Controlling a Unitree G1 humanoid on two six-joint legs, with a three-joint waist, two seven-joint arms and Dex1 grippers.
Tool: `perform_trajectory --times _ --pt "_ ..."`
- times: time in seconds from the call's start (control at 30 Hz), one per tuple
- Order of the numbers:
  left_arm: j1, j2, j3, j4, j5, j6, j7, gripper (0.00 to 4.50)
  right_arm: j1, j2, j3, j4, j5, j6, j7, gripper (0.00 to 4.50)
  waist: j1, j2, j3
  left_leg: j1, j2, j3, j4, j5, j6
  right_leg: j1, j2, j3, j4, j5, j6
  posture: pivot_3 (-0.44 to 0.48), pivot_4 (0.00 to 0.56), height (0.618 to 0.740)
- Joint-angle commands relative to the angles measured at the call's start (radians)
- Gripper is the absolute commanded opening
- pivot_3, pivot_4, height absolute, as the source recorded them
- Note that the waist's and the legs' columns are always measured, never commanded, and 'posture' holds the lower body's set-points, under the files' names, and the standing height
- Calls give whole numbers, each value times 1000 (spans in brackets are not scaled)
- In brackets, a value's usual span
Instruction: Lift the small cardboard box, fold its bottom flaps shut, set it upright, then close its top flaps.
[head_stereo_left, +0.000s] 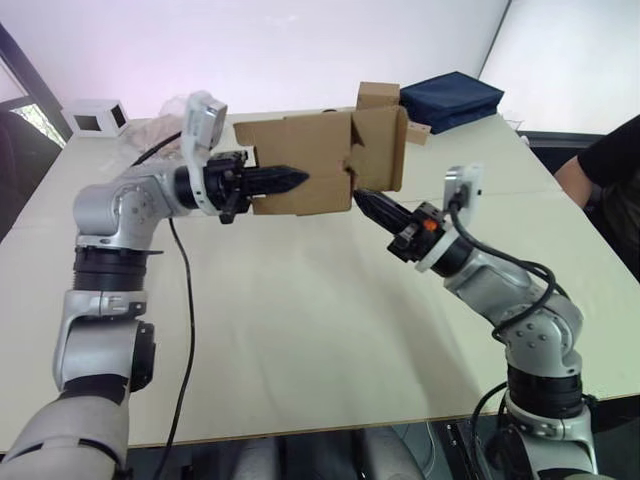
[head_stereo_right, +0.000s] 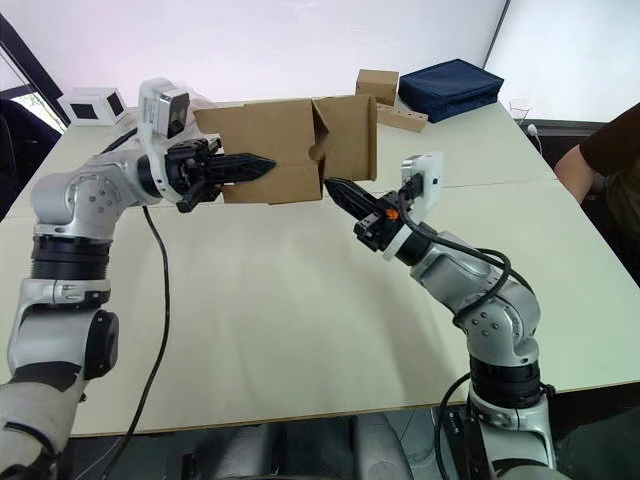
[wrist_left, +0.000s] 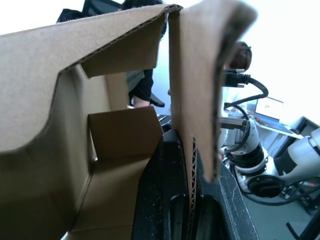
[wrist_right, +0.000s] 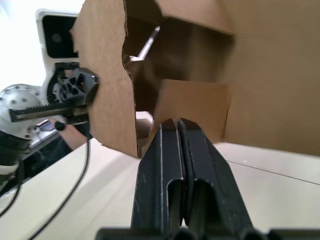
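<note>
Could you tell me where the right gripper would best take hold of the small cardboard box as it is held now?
Probably the loose flap at the small cardboard box's open end, approached from below: it faces the right gripper, while the left gripper clamps the opposite wall.

Box: small cardboard box (head_stereo_right: 270, 150), plain brown, on its side, lifted above the worktop (head_stereo_right: 280, 310).
Flaps: flaps (head_stereo_right: 350, 135) open, notched.
</note>
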Motion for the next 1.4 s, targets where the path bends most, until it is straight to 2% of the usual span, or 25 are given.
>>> perform_trajectory --times 0.03,0.5,0.57,0.7,0.9,1.1,1.33,1.4 --pt "0 1 18 -40 -26 1 2 0 -35 26 6 -11 7 -21 9 10 0 0 0 0 0 0 0 0 0 0 0 0 0 0 0 0 150 740" --pt "4 4 29 -40 -36 2 12 0 -23 16 18 -32 23 2 25 10 0 0 0 0 0 0 0 0 0 0 0 0 0 0 0 0 150 740" --pt "1 10 32 -37 -37 1 8 0 -19 -17 -22 -36 66 21 41 10 1 0 0 0 0 0 0 0 0 0 0 0 0 0 0 0 150 740" --pt "-3 24 36 -40 -43 6 0 0 -7 -129 -153 -16 266 101 92 10 4 0 0 0 0 0 0 -1 1 0 -1 0 0 0 0 0 150 740" --pt "3 41 25 -62 -56 16 -12 0 -5 -204 -221 26 362 128 98 10 0 0 0 0 0 0 0 -2 3 0 0 0 0 0 0 0 150 740" --pt "13 54 27 -101 -70 42 -15 0 -29 -172 -319 175 367 41 52 10 3 0 0 0 0 0 0 -2 3 0 0 0 0 0 0 0 150 740" --pt "21 67 34 -152 -103 73 2 0 -89 -97 -297 323 248 -66 37 10 -1 0 0 0 0 1 0 -1 1 0 0 0 0 0 0 0 150 740" --pt "21 68 36 -157 -107 76 7 0 -101 -69 -293 335 245 -78 42 500 -1 1 0 0 0 1 0 0 0 0 0 0 0 0 0 0 150 740"
